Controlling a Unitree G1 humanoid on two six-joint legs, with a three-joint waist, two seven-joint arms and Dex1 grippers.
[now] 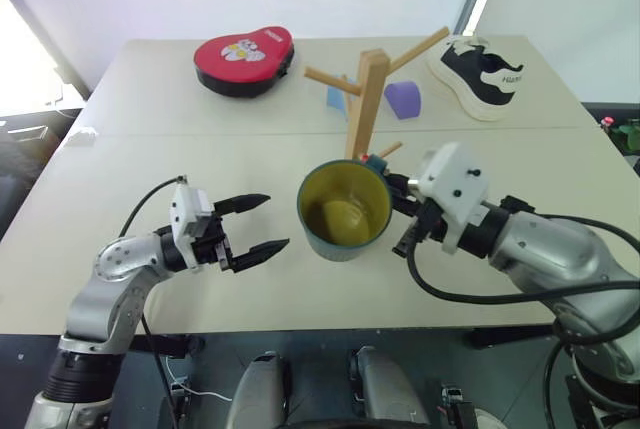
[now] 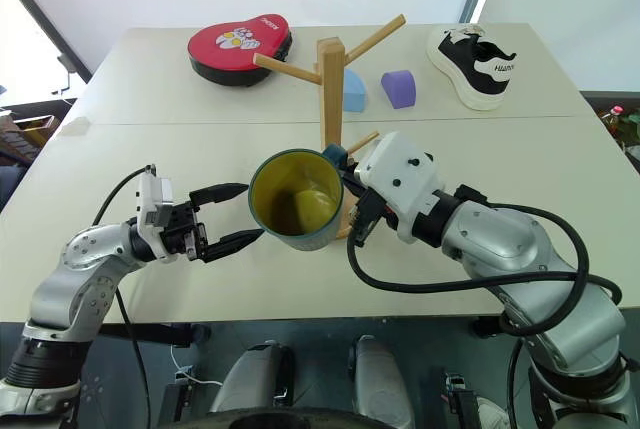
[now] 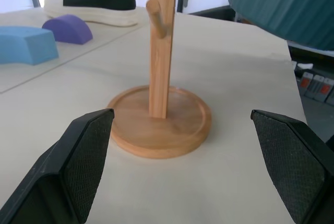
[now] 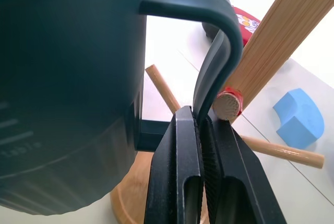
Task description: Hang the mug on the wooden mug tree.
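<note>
Fingers of the right gripper clamped on the handle of the mug, carried off the table with its yellow mouth toward the camera. Left gripper spread wide, empty, just beside the mug on its other side. Handle loop sits right against the red-tipped peg of the wooden mug tree, which stands directly behind the mug; peg runs up and outward, so the loop probably must pass over that tip. Right arm nearer. Beyond: blue block, purple block, shoe, red case
</note>
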